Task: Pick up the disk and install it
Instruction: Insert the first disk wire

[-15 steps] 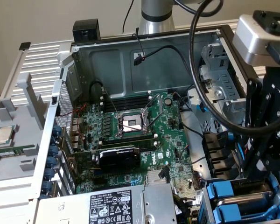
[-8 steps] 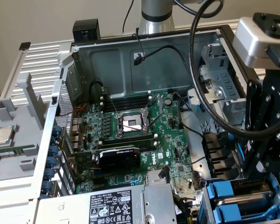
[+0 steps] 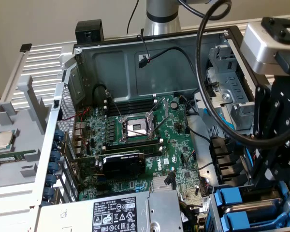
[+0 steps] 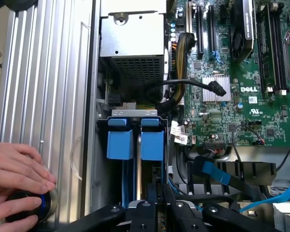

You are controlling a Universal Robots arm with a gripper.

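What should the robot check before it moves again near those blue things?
1. Gripper over the drive bay: ok.
2. Two blue carriers standing side by side in the bay: ok.
3. A carrier actually held: cannot tell.
4. Person's hands outside the case, away from the bay: ok.
5. Black cable lying over the motherboard, apart from the bay: ok.
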